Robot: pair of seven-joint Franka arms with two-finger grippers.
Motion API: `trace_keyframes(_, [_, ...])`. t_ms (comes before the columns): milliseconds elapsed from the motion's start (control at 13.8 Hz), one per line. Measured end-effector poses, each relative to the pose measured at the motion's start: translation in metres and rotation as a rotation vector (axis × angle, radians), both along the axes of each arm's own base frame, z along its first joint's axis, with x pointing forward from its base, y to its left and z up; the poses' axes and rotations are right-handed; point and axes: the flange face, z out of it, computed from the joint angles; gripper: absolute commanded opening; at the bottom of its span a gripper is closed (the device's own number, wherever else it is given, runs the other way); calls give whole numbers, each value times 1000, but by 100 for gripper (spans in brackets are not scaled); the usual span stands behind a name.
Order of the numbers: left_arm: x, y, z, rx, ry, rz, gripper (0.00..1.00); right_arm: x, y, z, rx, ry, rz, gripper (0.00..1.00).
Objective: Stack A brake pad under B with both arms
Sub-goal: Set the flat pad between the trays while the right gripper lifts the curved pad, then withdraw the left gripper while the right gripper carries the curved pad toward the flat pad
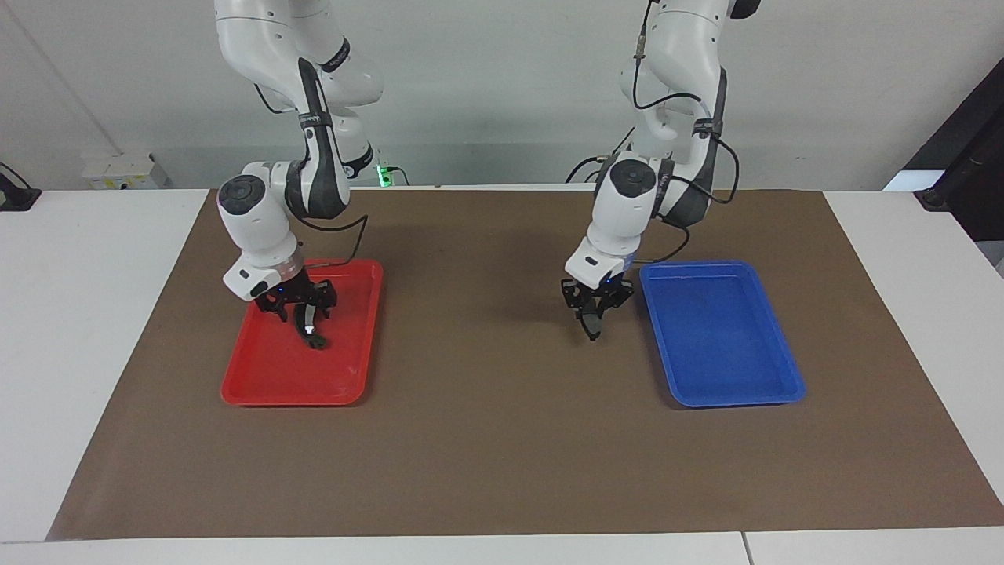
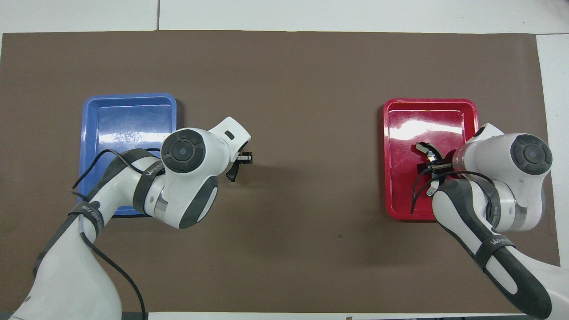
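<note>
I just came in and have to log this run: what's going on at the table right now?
Both arms are mid-pickup. The right gripper is over the red tray, still open around the curved brake piece B and just closing on it. The left gripper is over the brown mat beside the blue tray, holding a small dark piece, apparently the A brake pad. Nothing is stacked yet.

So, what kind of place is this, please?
Probably a robotics lab: left gripper holds a brake part and right gripper is closing on another over a brown mat with a blue tray and red tray.
</note>
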Motion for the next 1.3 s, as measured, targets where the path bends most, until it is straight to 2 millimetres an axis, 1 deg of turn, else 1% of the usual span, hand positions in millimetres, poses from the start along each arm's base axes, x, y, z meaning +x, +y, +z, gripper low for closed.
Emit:
trace_keyframes(72, [1, -14, -8, -9, -12, -4, 8, 0, 0, 0, 0, 0, 5, 36])
trace_keyframes(145, [3, -24, -15, -18, -25, -12, 14, 0, 0, 0, 0, 1, 7, 31])
trace_keyframes(217, [2, -32, -22, -23, -32, -23, 28, -1, 0, -1, 0, 3, 7, 18])
trace_keyframes(289, [0, -38, -28, -22, -31, -34, 53, -1, 0, -1, 0, 3, 7, 2])
trace_keyframes(361, [-1, -41, -28, -23, -33, -38, 76, -1, 0, -1, 0, 3, 7, 0])
trace_keyframes(434, [-2, -42, -28, -24, -34, -40, 92, -1, 0, -1, 0, 3, 7, 0])
trace_keyframes(506, [-2, -43, -27, -25, -35, -40, 99, -1, 0, -1, 0, 3, 7, 0])
trace_keyframes(651, [0, -42, -24, -28, -40, -36, 99, 2, 1, 4, 0, 27, 8, 0])
trace_keyframes(723, [3, -40, -20, -30, -44, -28, 99, 6, 1, 11, 0, 44, 10, 0])
trace_keyframes(795, [7, -32, -13, -28, -43, -13, 99, 12, 3, 21, 0, 57, 13, 0])
trace_keyframes(867, [14, -18, -3, -21, -35, 11, 99, 19, 7, 33, -1, 62, 21, 0])
trace_keyframes(940, [21, -2, 9, -16, -28, 38, 99, 26, 16, 45, 0, 57, 32, 0])
trace_keyframes(1012, [28, 16, 21, -12, -21, 66, 99, 33, 30, 57, 2, 47, 34, 0])
trace_keyframes(1084, [34, 36, 33, -8, -16, 89, 99, 38, 49, 69, 2, 46, 27, 0])
trace_keyframes(1157, [39, 54, 43, -1, -9, 95, 99, 41, 72, 81, 1, 49, 18, 0])
trace_keyframes(1301, [50, 97, 57, 18, 8, 69, 99, 44, 126, 101, 1, 45, -16, 0])
